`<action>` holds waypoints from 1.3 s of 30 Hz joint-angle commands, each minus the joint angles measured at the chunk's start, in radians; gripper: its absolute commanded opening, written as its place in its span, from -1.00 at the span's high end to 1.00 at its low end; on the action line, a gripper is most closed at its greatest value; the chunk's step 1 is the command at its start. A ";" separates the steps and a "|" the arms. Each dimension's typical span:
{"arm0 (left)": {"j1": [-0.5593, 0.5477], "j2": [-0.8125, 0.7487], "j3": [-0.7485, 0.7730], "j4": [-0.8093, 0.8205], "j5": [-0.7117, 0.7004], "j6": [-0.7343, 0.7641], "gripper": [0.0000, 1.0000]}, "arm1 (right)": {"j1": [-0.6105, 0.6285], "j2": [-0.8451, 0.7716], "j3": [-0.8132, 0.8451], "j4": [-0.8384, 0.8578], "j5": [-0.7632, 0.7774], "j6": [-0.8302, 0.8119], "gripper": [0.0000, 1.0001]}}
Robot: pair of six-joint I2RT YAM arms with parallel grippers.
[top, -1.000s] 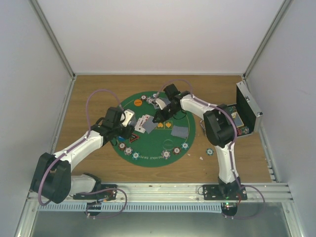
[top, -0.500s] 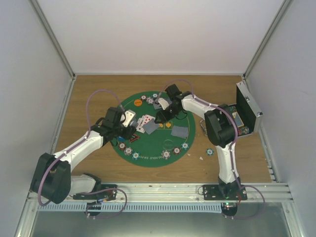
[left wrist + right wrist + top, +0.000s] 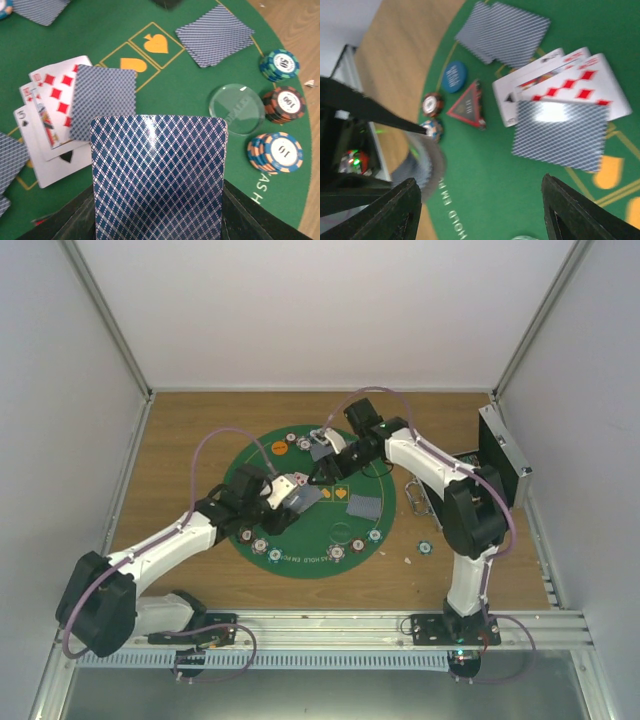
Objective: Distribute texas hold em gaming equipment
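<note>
blue-backed card [image 3: 157, 170] in left gripper [image 3: 159, 225]

Two arms logged, left arm [image 3: 165, 540] and right arm [image 3: 425, 455]: white link shells, bulky black joint housings. A purple cable [image 3: 230, 431] is looped along each. Black base plates [image 3: 445, 628] are bolted to the rail. Right gripper [image 3: 480, 180] fingers [image 3: 385, 215] are seen dark, wedge-shaped.

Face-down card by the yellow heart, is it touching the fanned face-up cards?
Touching. The left wrist view shows the face-down card lying on top of the fanned face-up cards, covering their right edge.
</note>
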 commanded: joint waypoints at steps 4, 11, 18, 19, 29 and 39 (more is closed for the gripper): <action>-0.066 0.034 -0.001 0.036 0.033 0.023 -0.11 | 0.064 -0.056 -0.085 -0.079 -0.151 -0.035 -0.37; -0.090 0.033 -0.001 0.032 0.025 0.024 -0.11 | 0.121 -0.020 -0.088 -0.089 -0.093 -0.041 -0.25; -0.100 0.022 -0.002 0.029 0.015 0.026 -0.11 | 0.154 0.035 -0.043 -0.134 -0.001 -0.071 -0.11; -0.101 0.022 -0.002 0.029 0.011 0.026 -0.11 | 0.159 0.040 -0.041 -0.139 0.012 -0.077 -0.10; -0.107 0.009 -0.005 0.028 -0.004 0.027 -0.11 | 0.165 0.056 -0.035 -0.133 0.104 -0.027 -0.04; -0.107 0.011 -0.005 0.027 -0.008 0.026 -0.11 | 0.119 0.015 -0.084 -0.149 0.145 -0.027 0.01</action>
